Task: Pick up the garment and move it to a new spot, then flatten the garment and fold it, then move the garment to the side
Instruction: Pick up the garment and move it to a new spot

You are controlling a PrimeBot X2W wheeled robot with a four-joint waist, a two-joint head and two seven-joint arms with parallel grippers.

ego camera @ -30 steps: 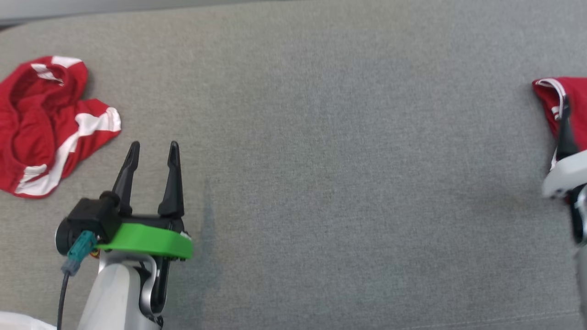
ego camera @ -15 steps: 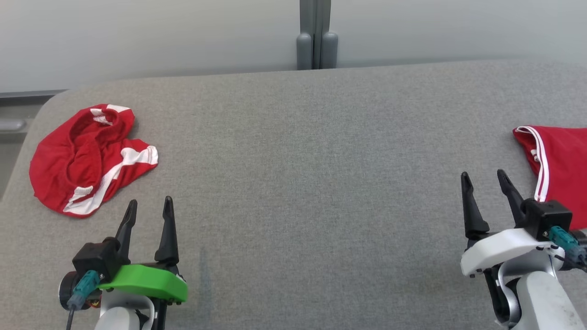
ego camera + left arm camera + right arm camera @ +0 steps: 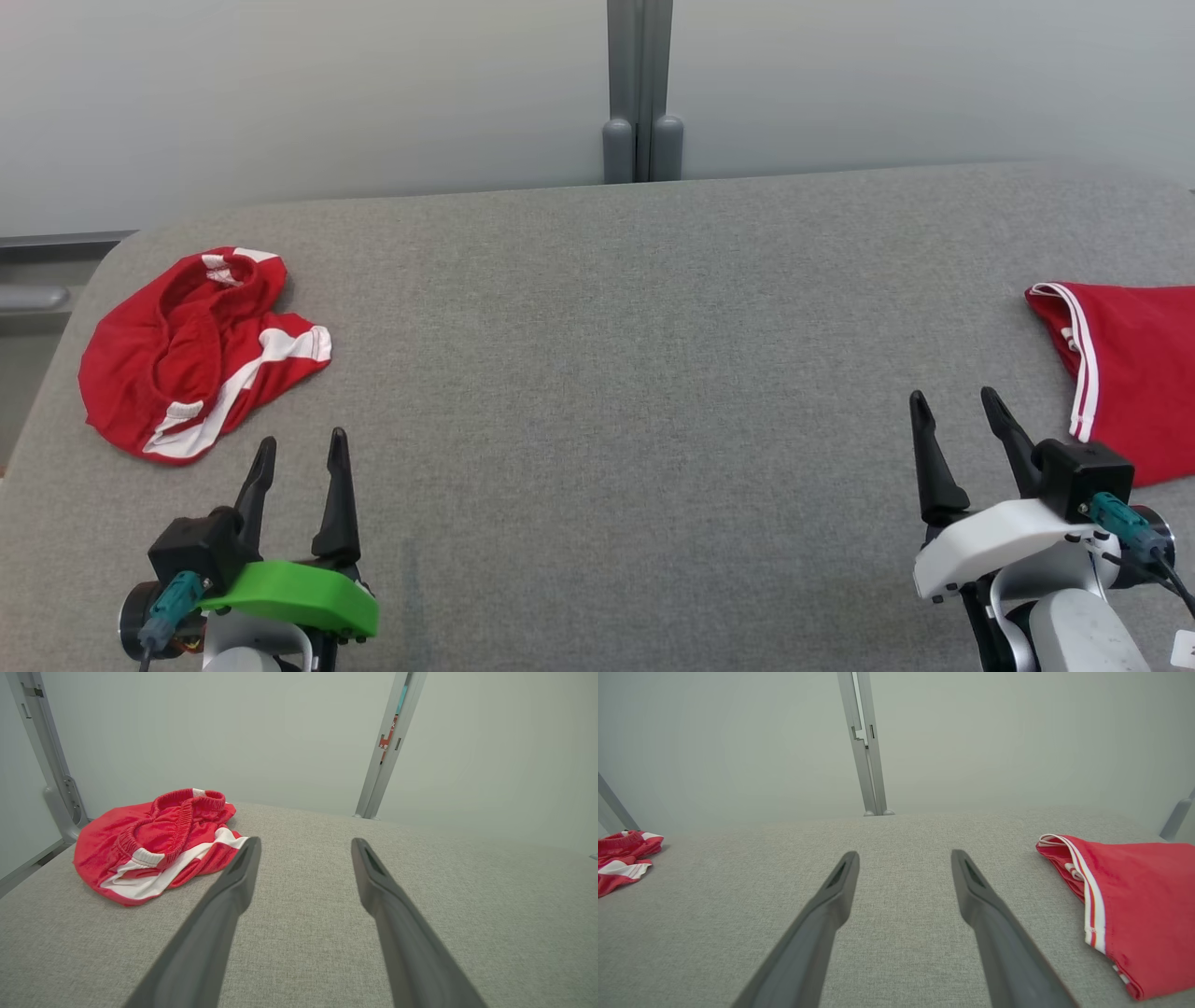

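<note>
Item: crumpled red shorts (image 3: 187,364), lying on the grey table (image 3: 607,373) at its far-left corner, ahead and left of the left gripper (image 3: 303,441), the nearer arm. The left gripper and the right gripper (image 3: 954,397) were spread wide and empty, the right one just beside a folded red garment (image 3: 1130,373).

Head cam sits up high, looking forward and down over the grey table (image 3: 597,373), wide enough to catch the left tool (image 3: 301,441), the right tool (image 3: 954,396) and the post (image 3: 639,93) at the back. Both wrist cams ride low, skimming the surface, looking out along their own fingers. The left one's close to the crumpled red garment (image 3: 154,844). The right one has it far off left and the folded red garment (image 3: 1134,896) near. All three views share the crumpled one.
</note>
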